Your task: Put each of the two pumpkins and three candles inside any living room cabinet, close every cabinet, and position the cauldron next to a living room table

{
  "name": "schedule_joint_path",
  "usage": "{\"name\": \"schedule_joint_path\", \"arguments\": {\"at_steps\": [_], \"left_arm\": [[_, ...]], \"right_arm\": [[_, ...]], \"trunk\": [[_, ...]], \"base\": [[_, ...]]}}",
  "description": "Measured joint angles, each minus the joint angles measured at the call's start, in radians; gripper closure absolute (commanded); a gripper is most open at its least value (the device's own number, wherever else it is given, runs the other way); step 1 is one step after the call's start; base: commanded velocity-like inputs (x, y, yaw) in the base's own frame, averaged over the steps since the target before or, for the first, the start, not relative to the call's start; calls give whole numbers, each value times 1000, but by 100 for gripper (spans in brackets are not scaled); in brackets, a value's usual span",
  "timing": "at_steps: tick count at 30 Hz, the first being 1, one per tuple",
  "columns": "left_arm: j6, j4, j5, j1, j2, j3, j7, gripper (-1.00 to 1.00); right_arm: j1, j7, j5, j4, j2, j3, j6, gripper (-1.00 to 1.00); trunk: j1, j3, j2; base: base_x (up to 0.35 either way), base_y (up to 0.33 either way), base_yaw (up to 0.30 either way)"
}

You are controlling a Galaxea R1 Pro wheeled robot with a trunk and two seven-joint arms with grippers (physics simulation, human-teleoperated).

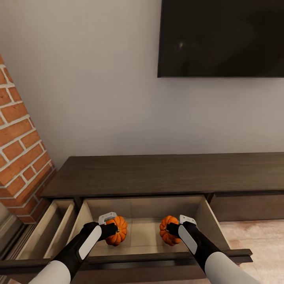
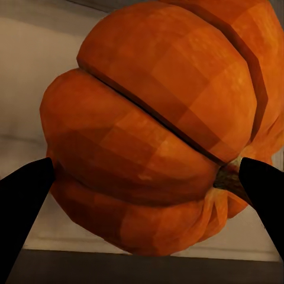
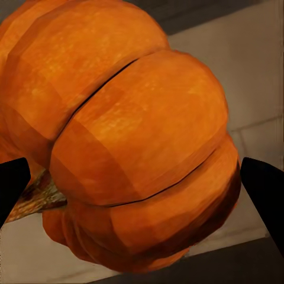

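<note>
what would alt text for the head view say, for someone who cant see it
Two robot arms each hold an orange pumpkin, the left pumpkin and the right pumpkin, over the open middle drawer of a long dark wooden cabinet. A black TV hangs on the wall above, with a brick column at left.

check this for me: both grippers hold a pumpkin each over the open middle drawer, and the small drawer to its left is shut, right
Not quite. The small drawer to the left is pulled open too, as the head view shows. The rest holds: the left gripper grips one pumpkin and the right gripper the other pumpkin, both over the open middle drawer.
</note>
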Motion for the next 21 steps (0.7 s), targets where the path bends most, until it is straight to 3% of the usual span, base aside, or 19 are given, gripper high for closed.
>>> {"name": "schedule_joint_path", "arguments": {"at_steps": [4,11,15,21], "left_arm": [[0,-4,0,0,1,0,-1,100],[0,-2,-1,0,-2,0,6,100],[-6,16,2,-46,-30,-2,7,100],[-44,133,-4,-91,-46,-1,7,100]], "right_arm": [[0,0,-2,-1,3,0,-6,100],[0,-3,-1,2,37,2,-68,100],[-3,-4,-6,8,62,2,-80,100],[-47,-5,1,46,80,1,-74,100]], "trunk": [[0,0,0],[0,0,0],[0,0,0],[0,0,0]], "base": [[42,0,0],[3,0,0],[0,0,0],[0,0,0]]}}
